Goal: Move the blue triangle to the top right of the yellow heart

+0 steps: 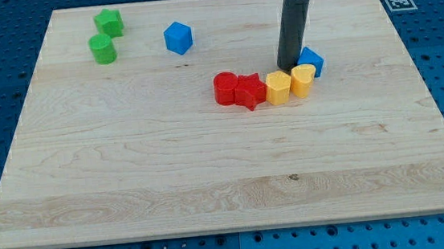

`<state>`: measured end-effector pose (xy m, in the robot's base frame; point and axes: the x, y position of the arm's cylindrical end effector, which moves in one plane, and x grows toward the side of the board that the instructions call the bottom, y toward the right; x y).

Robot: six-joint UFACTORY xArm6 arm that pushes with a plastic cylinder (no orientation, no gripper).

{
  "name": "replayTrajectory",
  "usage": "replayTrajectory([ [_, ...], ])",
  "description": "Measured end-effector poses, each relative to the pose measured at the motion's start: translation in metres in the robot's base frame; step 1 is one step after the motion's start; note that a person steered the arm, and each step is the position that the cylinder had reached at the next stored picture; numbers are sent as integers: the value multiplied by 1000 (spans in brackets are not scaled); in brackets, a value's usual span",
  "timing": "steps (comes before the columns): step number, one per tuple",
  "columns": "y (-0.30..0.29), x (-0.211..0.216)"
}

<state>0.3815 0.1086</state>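
Observation:
The blue triangle (311, 59) sits right of centre, touching the top right of the yellow heart (303, 79). My tip (290, 67) stands on the board just left of the blue triangle and just above the yellow blocks. A yellow hexagon-like block (278, 88) lies against the heart's left side. The rod rises to the view's top edge.
A red star (250, 90) and a red cylinder (225, 88) continue the row to the left of the yellow blocks. A blue cube (177, 38) lies at upper centre-left. A green star (108, 23) and a green cylinder (102, 49) sit at upper left.

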Motion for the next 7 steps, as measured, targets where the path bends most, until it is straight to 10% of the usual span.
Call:
replayTrajectory([
  [7,-10,-58],
])
